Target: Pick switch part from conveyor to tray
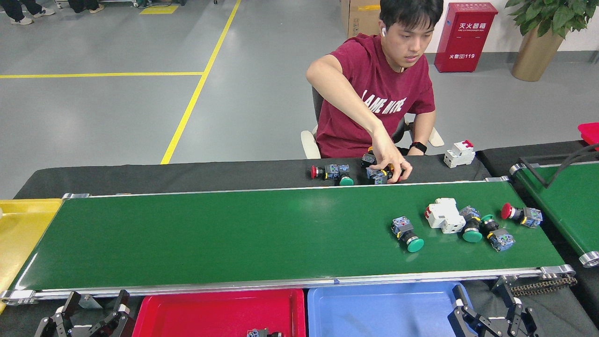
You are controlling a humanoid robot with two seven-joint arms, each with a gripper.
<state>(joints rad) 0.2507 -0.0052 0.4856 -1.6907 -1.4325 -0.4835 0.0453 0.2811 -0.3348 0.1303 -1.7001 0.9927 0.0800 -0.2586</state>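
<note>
**Five parts on the belt, both grippers low and empty**

Left gripper (91,312): at the near edge, below the conveyor's left end. Fingers spread open, nothing held.

Trays, three counted along the near side: yellow tray (21,234) off the belt's left end; red tray (206,311) with one small part (259,333) at its near edge, cut off by the frame; blue tray (379,309), bare where visible.

Conveyor (210,238): left and middle stretch carries nothing. All parts sit toward the right end, five counted. One green-capped switch part (407,234) lies alone. Just right of it, a cluster: one white breaker (443,215) touching a second green-capped switch (470,224), with a dark switch (497,234) against that. One red-capped switch (519,214) lies near the far right corner, apart from the cluster.

Black tabletop (187,173) beyond the belt's far edge: a person's hand (390,159) rests on a small pile of switches; one more white breaker (458,153) to the right.

Right gripper (489,312): at the near edge beside the blue tray's right corner. Fingers parted, empty.
</note>
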